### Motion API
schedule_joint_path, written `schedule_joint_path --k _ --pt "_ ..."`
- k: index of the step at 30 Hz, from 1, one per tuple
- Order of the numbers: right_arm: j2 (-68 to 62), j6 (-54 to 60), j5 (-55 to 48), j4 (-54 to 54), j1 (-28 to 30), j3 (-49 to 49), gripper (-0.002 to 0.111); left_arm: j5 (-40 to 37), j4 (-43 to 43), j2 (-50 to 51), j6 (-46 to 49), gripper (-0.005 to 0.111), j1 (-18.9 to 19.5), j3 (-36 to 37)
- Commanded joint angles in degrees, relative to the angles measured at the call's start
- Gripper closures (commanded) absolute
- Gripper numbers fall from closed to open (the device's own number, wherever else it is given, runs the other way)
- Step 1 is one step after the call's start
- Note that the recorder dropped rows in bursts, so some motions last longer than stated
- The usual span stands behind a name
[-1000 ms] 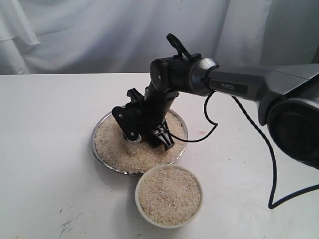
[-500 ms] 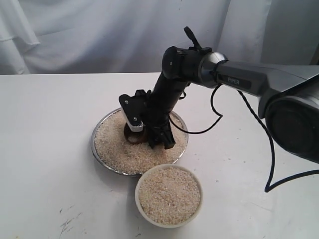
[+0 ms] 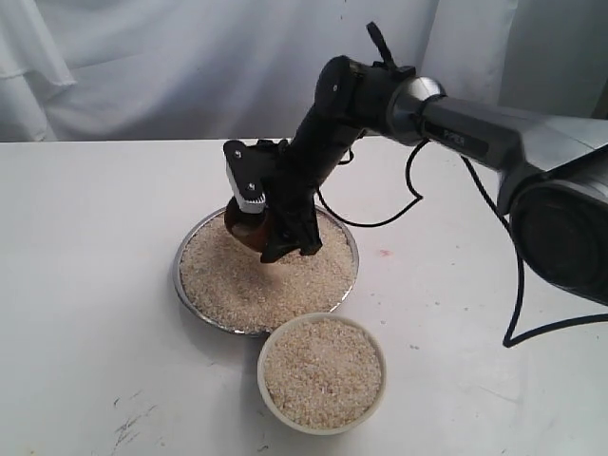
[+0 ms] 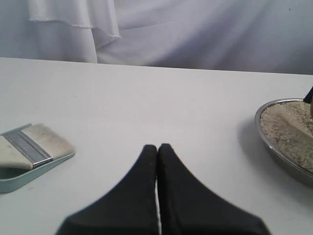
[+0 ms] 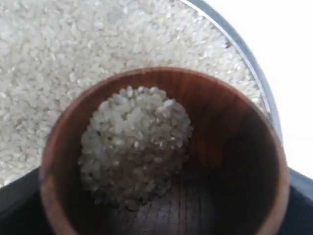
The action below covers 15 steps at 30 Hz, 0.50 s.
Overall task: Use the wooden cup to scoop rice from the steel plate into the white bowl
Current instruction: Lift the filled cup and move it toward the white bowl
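Note:
The steel plate [image 3: 190,294] sits mid-table, covered with rice [image 3: 256,285]. My right gripper [image 3: 261,233] is shut on the wooden cup [image 3: 245,228], held a little above the plate's far side. In the right wrist view the wooden cup [image 5: 230,127] holds a heap of rice [image 5: 134,142], with the plate's rice [image 5: 73,44] below it and the plate rim [image 5: 244,46] beside it. The white bowl [image 3: 323,418], full of rice, stands just in front of the plate. My left gripper [image 4: 157,147] is shut and empty, away from the steel plate [image 4: 274,147].
A flat brush on a pale green dustpan [image 4: 29,152] lies on the white table in the left wrist view. A black cable [image 3: 518,285] trails from the right arm onto the table at the right. White cloth hangs behind.
The right gripper has lifted the cup out of the rice and swung it upright, moving up and slightly left. The arm's wrist has risen.

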<state>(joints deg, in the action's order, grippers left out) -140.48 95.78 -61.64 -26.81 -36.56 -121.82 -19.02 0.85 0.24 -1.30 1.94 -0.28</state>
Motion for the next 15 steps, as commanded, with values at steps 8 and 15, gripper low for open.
schedule_joint_path --k 8,15 --pt "13.1 -8.4 -8.2 7.6 -0.1 -2.0 0.108 0.8 0.1 -0.2 -0.1 0.107 0.1 0.3" --pt "19.2 -10.6 -8.3 9.9 -1.7 -2.0 0.108 0.8 0.1 -0.2 -0.1 0.107 0.1 0.3"
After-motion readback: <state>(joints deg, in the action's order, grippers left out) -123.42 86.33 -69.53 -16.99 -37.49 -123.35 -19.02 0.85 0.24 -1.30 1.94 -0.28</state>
